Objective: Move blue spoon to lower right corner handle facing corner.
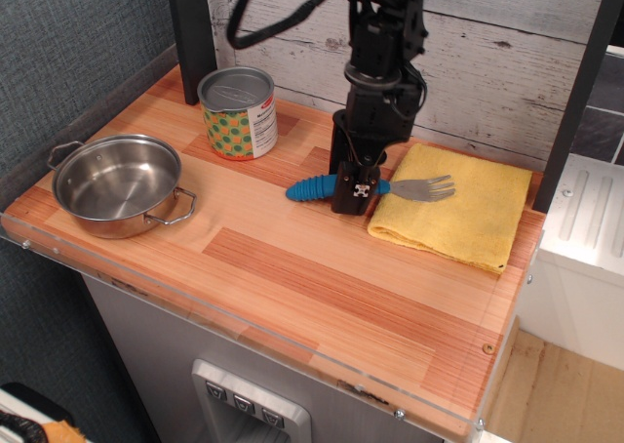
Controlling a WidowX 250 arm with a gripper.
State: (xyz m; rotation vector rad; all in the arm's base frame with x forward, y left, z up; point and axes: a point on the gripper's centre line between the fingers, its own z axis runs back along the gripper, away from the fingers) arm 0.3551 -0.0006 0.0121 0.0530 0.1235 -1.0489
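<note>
While the gripper (354,197) straddles the blue fork (370,186), its prongs overlie a yellow cloth (468,204).

a whitewashed, weathered plank wall (507,62) rises behind the striped reddish-tan wooden tabletop (292,277). dark grey textured fabric panelling (68,43) covers the left side. a white ribbed cabinet (585,258) stands at right on pale wooden flooring (565,394).
</note>
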